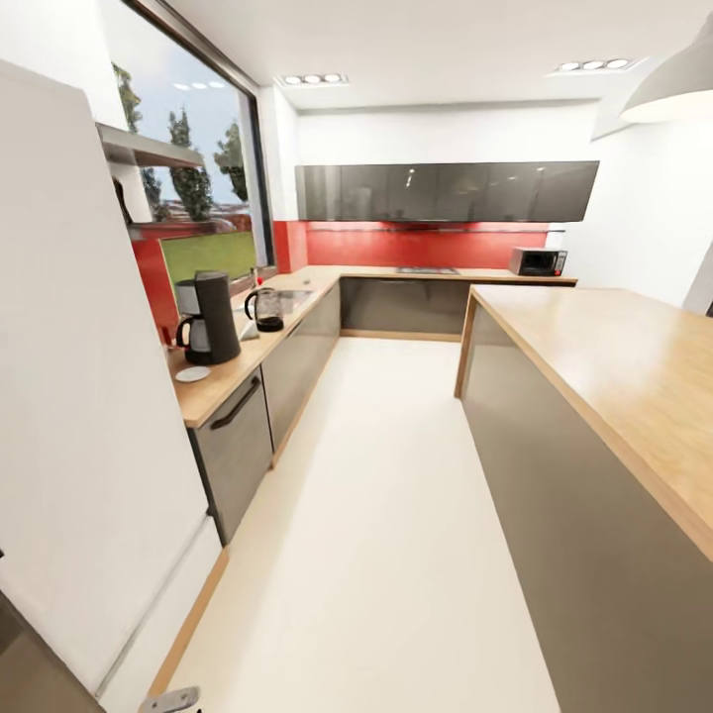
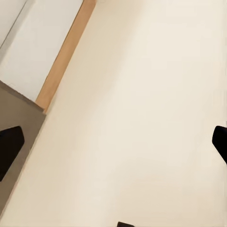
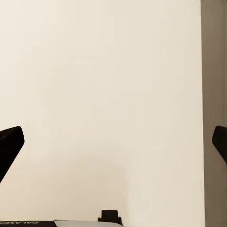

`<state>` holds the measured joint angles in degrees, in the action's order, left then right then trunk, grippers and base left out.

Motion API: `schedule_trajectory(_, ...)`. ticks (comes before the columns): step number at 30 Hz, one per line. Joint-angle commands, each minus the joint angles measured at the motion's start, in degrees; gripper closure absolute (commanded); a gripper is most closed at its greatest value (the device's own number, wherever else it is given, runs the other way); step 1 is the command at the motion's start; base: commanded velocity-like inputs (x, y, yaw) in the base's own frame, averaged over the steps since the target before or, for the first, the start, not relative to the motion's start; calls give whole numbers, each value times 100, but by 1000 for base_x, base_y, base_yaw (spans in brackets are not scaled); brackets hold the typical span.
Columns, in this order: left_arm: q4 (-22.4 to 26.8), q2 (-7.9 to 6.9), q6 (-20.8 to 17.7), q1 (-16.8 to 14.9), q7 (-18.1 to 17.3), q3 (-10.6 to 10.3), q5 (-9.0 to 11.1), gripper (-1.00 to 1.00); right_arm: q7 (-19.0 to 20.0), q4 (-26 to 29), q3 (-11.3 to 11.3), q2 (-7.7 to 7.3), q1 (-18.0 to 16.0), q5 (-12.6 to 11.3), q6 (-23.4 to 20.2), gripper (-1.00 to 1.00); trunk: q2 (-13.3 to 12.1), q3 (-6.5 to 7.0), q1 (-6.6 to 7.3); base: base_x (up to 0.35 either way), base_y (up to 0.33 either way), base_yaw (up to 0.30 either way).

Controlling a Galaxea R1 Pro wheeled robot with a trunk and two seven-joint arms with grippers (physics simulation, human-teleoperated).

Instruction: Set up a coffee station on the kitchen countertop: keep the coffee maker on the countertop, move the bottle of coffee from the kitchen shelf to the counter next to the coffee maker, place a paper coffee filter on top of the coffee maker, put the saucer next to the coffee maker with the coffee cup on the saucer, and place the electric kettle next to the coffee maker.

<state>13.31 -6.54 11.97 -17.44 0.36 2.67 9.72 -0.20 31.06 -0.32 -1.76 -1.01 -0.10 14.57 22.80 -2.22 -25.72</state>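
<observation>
Left gripper (image 2: 113,146): wide open, empty, over bare floor (image 2: 142,94). Right gripper (image 3: 113,151): likewise open, empty; mirrored lettering near its base, unreadable. Head view: coffee maker (image 1: 210,319), kettle (image 1: 265,309) and saucer (image 1: 192,374) on the countertop (image 1: 213,391) ahead-left. Advice: drive closer and square to the countertop before reaching.

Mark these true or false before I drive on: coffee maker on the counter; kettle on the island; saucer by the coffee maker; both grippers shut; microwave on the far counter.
1. The coffee maker stands on the kitchen countertop. True.
2. The electric kettle is on the island. False: it is on the countertop, beyond the coffee maker.
3. The saucer lies by the coffee maker. True.
4. Both grippers are shut. False: left gripper and right gripper are open, empty, over floor.
5. A microwave sits on the far counter. True.
</observation>
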Motion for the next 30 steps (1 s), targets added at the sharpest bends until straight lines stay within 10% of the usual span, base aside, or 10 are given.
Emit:
schedule_trajectory(1,-4,0,16,-5,-1,5,30,-100,0,-3,-3,0,-5,0,18,-100,12,-13,-7,337,-121,0)
schedule_trajectory(30,-4,3,16,-5,-1,5,30,-100,-7,-21,-3,0,-5,10,14,-100,12,-13,-7,337,-110,0)
